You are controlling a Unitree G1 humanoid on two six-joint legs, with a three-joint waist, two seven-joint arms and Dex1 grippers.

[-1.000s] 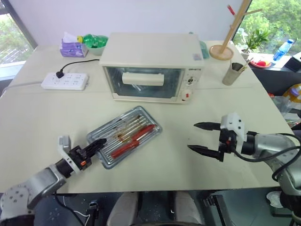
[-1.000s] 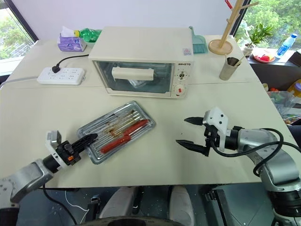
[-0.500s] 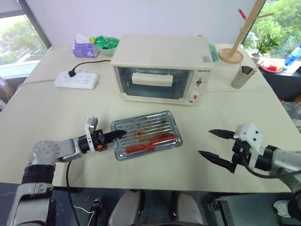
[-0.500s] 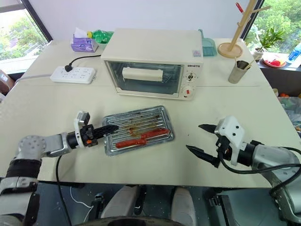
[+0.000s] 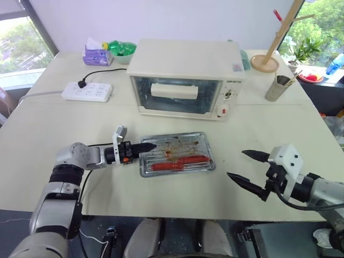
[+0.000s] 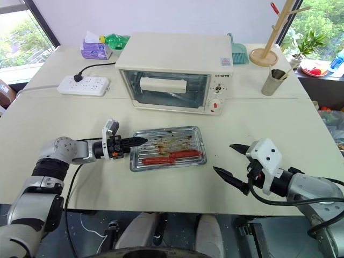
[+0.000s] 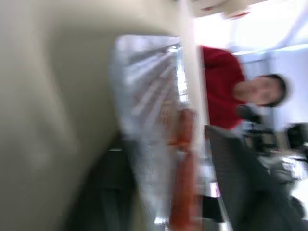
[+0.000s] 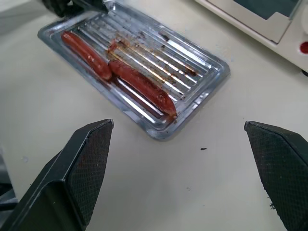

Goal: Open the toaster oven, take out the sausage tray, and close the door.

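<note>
**Tray dead ahead of the left gripper, long axis in line with it**

- The sausage tray (image 6: 169,166) sits flat on the table (image 6: 258,113), on the near side of the toaster oven (image 6: 172,54) and clear of it. Two red sausages (image 6: 172,157) lie lengthwise on the rack.
- The door (image 6: 164,97) looks shut, handle flush with the front.
- The left gripper (image 6: 137,142) lies low and level, tip at the tray's near short end, by the corner on the oven side. From it, the tray runs straight onward along its pointing line. It is no longer clamped on the rim; its jaws are opening.
- The right gripper (image 6: 223,157) is spread wide and holding nothing. It stands off the tray's far short end, well apart from it.
- Judgement: the left arm is the nearer one. If you back it off, draw straight back along the tray's length. A sideways sweep could drag that corner.
</note>
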